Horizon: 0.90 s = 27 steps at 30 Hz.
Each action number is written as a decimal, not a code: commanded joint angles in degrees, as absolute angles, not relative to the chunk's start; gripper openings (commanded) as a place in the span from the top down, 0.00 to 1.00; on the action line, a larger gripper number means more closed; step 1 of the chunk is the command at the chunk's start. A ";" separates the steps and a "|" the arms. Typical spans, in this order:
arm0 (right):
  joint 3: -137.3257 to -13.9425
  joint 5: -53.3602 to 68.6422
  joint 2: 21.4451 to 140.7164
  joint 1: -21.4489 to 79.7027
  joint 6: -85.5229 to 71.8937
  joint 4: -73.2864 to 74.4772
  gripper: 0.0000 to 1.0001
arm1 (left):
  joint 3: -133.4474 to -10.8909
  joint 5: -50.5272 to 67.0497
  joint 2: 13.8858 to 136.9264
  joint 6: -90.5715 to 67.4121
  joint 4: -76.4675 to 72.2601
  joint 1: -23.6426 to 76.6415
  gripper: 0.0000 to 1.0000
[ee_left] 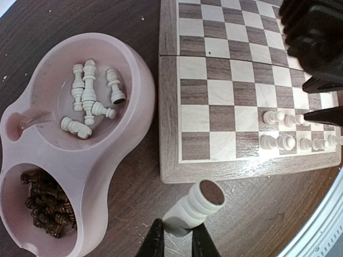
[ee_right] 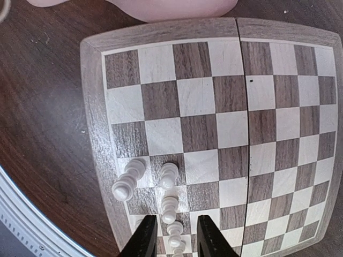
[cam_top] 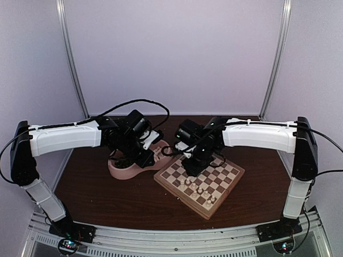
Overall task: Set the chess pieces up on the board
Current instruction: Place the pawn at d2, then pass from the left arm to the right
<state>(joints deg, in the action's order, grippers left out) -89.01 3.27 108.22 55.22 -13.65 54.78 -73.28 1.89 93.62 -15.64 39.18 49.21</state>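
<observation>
The left claw (ee_left: 179, 245) is clenched on one white piece (ee_left: 194, 208). The piece sticks out just ahead of the claw's tips. Its round brown bottom faces the camera. Below it is the dark bench (ee_left: 257, 214), not the board. The board (ee_left: 225, 80) lies ahead of this claw, and its pale rim is close to the held piece.

In this claw's own view, the pink dish (ee_left: 126, 160) sits on the left, ahead of the claw. The far bowl holds a few loose white pieces (ee_left: 88, 96) lying on their sides. The near bowl holds a heap of dark pieces (ee_left: 48, 206).

The right claw (ee_right: 177, 235) hangs low over one corner of the board (ee_right: 96, 107). Its two fingers (ee_right: 144, 238) are apart, so it is released and grasps nothing. A small white piece (ee_right: 174, 230) stands in the gap between the fingers and seems to touch neither one. Ahead of the tips, two more white pieces (ee_right: 169, 174) stand in a line. A taller one (ee_right: 128, 179) stands off to the left of them, by the board's rim.

From above, both claws are low and near each other. The left claw (cam_top: 147, 156) is over the spot where the dish (cam_top: 126, 170) meets the board (cam_top: 225, 176). The right claw (cam_top: 194, 168) is over the board, just past the white pieces set up near the corner.
</observation>
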 commanded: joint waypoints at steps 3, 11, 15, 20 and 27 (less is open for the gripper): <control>-88.45 4.23 100.23 55.37 -14.05 50.86 0.71 | -73.80 7.75 91.78 -16.05 37.54 48.86 0.92; -80.65 14.70 90.46 54.88 -27.24 30.90 0.55 | -71.88 16.97 88.65 -13.52 32.00 49.19 0.91; -75.20 17.57 86.69 53.51 -35.74 21.67 0.48 | -69.42 19.90 85.66 -13.31 27.74 49.68 0.90; -72.42 22.43 86.58 52.47 -41.17 16.16 0.47 | -66.56 21.66 82.37 -12.96 23.08 50.39 0.89; -71.59 28.14 88.63 52.47 -44.95 9.47 0.46 | -66.61 22.52 82.29 -12.52 23.26 50.80 0.89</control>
<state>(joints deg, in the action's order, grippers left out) -72.55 23.51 87.53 52.40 -41.19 16.32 -66.87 20.88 82.83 -13.61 26.37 50.43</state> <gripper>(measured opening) 0.536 0.154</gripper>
